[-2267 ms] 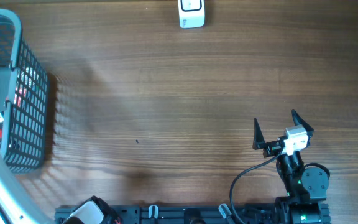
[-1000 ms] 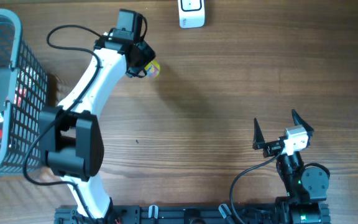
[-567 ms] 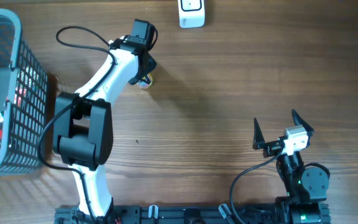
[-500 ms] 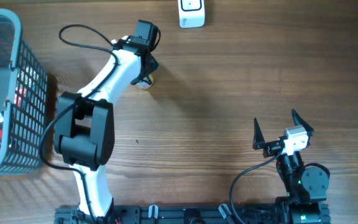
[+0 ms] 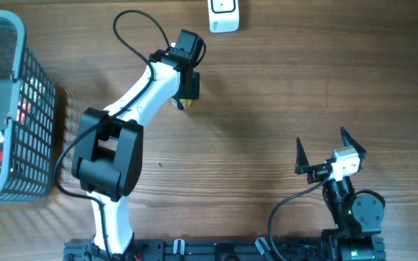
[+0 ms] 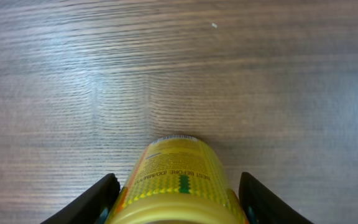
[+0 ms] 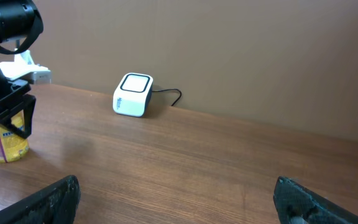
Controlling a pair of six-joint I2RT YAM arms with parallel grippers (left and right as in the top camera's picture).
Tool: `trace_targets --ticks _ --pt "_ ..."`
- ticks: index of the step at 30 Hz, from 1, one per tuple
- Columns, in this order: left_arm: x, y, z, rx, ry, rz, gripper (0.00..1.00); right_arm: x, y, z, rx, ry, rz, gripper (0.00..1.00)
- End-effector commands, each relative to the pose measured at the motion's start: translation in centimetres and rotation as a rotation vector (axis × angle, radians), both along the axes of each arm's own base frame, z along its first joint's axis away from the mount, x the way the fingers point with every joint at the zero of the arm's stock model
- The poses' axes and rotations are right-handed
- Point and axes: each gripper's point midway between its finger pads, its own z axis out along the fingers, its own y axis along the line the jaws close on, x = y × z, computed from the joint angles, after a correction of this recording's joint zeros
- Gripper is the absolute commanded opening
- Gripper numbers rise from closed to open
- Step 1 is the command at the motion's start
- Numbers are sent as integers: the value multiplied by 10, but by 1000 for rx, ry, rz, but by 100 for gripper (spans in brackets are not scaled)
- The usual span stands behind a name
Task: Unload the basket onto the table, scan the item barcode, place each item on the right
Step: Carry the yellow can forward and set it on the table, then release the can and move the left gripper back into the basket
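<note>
The item is a yellow printed can (image 6: 179,171) standing upright on the wooden table (image 5: 267,101), left of centre at the back. My left gripper (image 5: 189,88) reaches down over it with one black finger on each side. The jaws are open, with a narrow gap showing beside the can on the right. From the right wrist view the can (image 7: 4,142) rests on the table under that gripper (image 7: 8,109). The white barcode scanner (image 5: 223,14) sits at the far edge, a short way beyond the can. My right gripper (image 5: 319,143) is wide open and empty at the near right.
A grey wire basket (image 5: 20,109) holding other goods stands at the left edge. The scanner's (image 7: 132,94) cable runs off to the right behind it. The left arm stretches diagonally from the near left to the can.
The left arm swung the can out of the basket, moved it right toward the scanner and set it down. Its jaws have widened round the can. The right arm has not moved.
</note>
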Motion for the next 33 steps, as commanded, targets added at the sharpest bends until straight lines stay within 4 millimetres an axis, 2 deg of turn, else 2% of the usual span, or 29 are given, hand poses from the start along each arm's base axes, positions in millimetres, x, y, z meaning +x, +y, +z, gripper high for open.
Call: trace_targets --ticks 1,3,4,6,10,15,17,21,25,27,28,29,31,33 --pt "-5 -4 -12 36 48 -179 64 0 -1 1 19 -3 -6 100" --pt "-5 -4 -12 49 49 -218 81 0 -1 1 18 -3 -6 100" --pt "-4 -3 -11 54 48 -228 85 0 -1 1 18 -3 -6 100" --pt "-4 -3 -11 56 47 -230 100 0 -1 1 18 -3 -6 100" --pt "-2 -3 -2 50 25 -229 100 0 -1 1 18 -3 -6 100" --pt "1 -5 33 18 -51 -203 100 0 -1 1 18 -3 -6 100" --pt "-1 -8 64 -14 -103 -204 100 0 -1 1 18 -3 -6 100" --pt "-8 -8 111 -58 -189 -211 100 0 -1 1 18 -3 -6 100" --pt "-23 -12 168 -139 -291 -233 100 0 -1 1 19 -3 -6 100" --pt "-29 -9 192 -161 -347 -208 100 0 -1 1 18 -3 -6 100" --pt "-31 -3 210 -175 -396 -158 100 0 -1 1 18 -3 -6 100" --pt "-33 6 226 -174 -446 -96 100 0 -1 1 18 -3 -6 100" --pt "-37 44 265 -127 -590 133 100 0 -1 1 18 -3 -6 100" --pt "-55 107 315 -55 -796 481 100 0 -1 1 18 -3 -6 100"
